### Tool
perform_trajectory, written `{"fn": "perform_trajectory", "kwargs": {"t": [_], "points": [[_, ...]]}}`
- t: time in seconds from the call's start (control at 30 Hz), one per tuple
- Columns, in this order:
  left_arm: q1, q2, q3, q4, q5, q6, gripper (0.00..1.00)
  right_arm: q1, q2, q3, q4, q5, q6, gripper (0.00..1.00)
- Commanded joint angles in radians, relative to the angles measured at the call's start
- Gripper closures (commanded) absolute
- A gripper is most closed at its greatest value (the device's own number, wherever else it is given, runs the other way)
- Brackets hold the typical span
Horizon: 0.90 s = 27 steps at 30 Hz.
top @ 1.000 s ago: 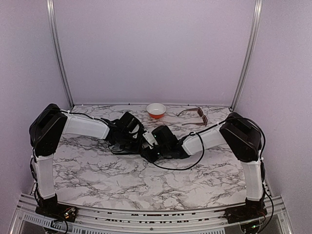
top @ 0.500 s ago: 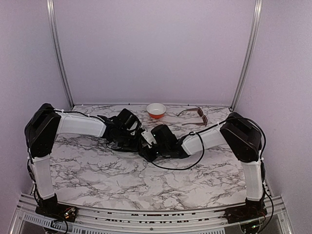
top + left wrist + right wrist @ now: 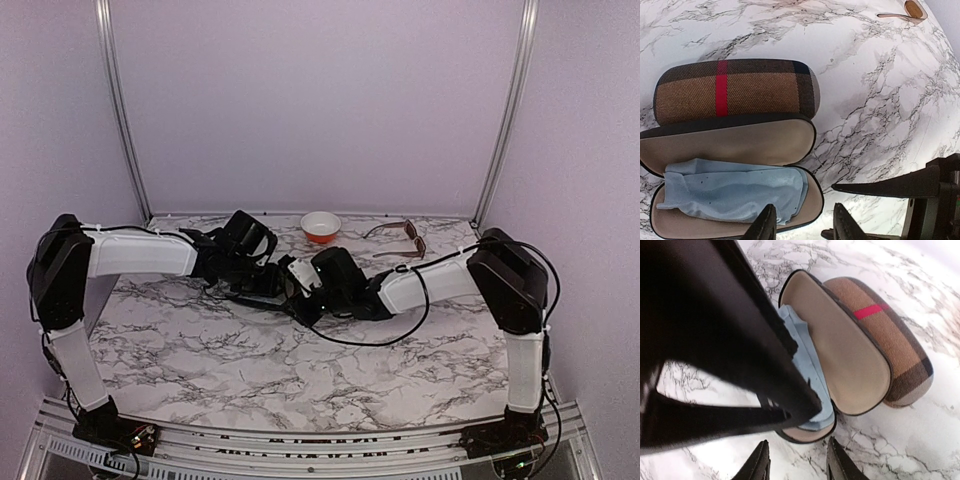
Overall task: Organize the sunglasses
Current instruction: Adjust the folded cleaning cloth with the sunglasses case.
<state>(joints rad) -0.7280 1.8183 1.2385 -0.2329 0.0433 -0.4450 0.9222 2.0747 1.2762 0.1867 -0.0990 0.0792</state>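
Nearest the bases, the bare marble table (image 3: 200, 370) looks the same as a second ago; the movement is all in the arms. The left arm's elbow has swung well out to the left, and its wrist has pulled back toward the far side. The right arm has followed it a little the same way, so the two wrists still crowd together at mid-table.

Beneath them lies the brown plaid case (image 3: 735, 92) with its red stripe, lid standing open, and a blue cloth (image 3: 735, 192) rumpled in the lower half. The left gripper (image 3: 805, 227) hangs just over the near rim of that half, its fingers parted with nothing between them. The right gripper (image 3: 797, 462) is likewise spread and empty, just short of the case's end. Neither touches the case, so it seems to stay open unaided.

Farther back sits a small orange bowl (image 3: 320, 226). To its right, by the back wall, the brown sunglasses (image 3: 405, 238) lie unfolded and well apart from both grippers. I cannot see the black pair in any view.

I judge the opening step done and the left arm backing away to clear room. A pair still has to be fetched, and the cloth may get in its way
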Motion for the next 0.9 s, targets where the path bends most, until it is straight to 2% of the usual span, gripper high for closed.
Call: {"fn": "perform_trajectory", "kwargs": {"t": [0.0,0.2,0.3,0.37,0.5,0.57,0.87], "points": [[-0.002,-0.078,-0.017,0.048,-0.008,0.014,0.61,0.013,-0.061,-0.054,-0.101,-0.002,-0.019,0.62],[0.006,-0.174,-0.06,0.046,-0.118,0.063,0.59,-0.004,-0.199,-0.096,-0.127,0.06,-0.047,0.61],[0.027,-0.237,-0.099,0.049,-0.174,0.082,0.53,-0.048,-0.255,-0.089,-0.159,0.095,-0.056,0.61],[0.038,-0.285,-0.134,0.057,-0.207,0.103,0.43,-0.092,-0.276,-0.08,-0.182,0.099,-0.062,0.6],[0.041,-0.378,-0.212,0.077,-0.294,0.155,0.12,-0.202,-0.271,-0.009,-0.258,0.134,-0.1,0.6],[0.041,-0.419,-0.254,0.08,-0.333,0.162,0.01,-0.249,-0.249,0.043,-0.312,0.166,-0.119,0.6],[0.084,-0.543,-0.395,0.101,-0.467,0.134,0.01,-0.48,-0.048,0.343,-0.499,0.24,-0.143,0.62]]}}
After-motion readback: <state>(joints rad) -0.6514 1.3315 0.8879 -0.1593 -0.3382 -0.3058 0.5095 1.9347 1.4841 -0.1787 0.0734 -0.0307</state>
